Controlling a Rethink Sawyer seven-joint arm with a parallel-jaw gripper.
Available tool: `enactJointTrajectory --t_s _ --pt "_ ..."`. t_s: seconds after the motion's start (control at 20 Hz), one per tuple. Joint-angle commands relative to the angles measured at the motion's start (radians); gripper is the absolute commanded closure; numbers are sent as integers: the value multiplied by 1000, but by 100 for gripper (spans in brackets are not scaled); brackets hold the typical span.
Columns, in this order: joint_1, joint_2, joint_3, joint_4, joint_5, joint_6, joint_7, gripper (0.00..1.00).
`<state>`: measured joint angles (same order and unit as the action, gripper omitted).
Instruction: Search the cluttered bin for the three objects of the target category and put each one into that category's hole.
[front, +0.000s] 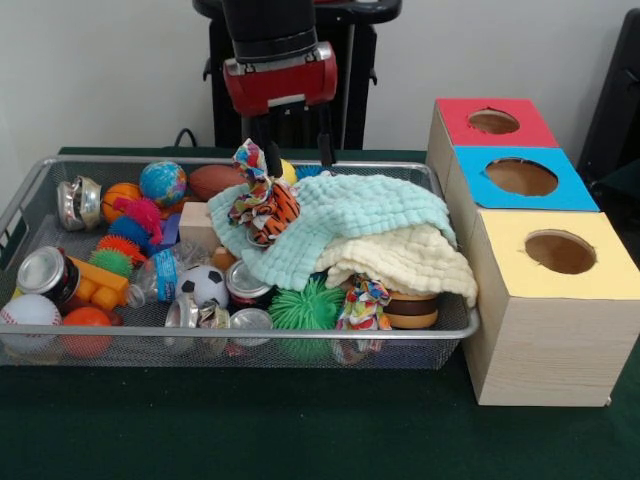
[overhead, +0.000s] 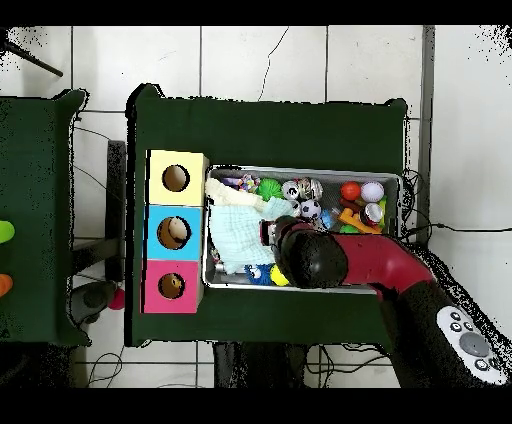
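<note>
Knotted rope toy (front: 258, 200) upright, resting on the cloth.

Behind me, plain pale wall (front: 120, 70). My bench (front: 300, 440) wore dark green cloth. Floor (overhead: 260, 60) was white tile with dark grout lines. Second green-covered bench (overhead: 35, 220) stood alongside. Light even.

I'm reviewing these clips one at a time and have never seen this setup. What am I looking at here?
A red and black robot arm reaches into a wire bin of clutter: balls, cans, two cloths. One picture faces the robot across the table; the other looks straight down. The gripper is down at a striped fabric toy lying on the mint cloth, but is not gripping it. Beside the bin stand three wooden boxes with holes, topped red, blue and yellow.
</note>
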<state>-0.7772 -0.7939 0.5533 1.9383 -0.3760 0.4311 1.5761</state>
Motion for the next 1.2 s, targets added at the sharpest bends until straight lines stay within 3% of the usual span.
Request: enactJointTrajectory --t_s 0.05,0.3,0.5,0.65,1.2 --pt "48 36 -109 -63 -109 -68 84 0" --pt "49 62 -140 -50 -141 -123 79 0" --pt "63 72 -164 -76 -182 -50 29 0" --pt "60 86 -170 -86 -201 -55 20 0" --pt "26 92 -128 -33 -116 -112 111 0"
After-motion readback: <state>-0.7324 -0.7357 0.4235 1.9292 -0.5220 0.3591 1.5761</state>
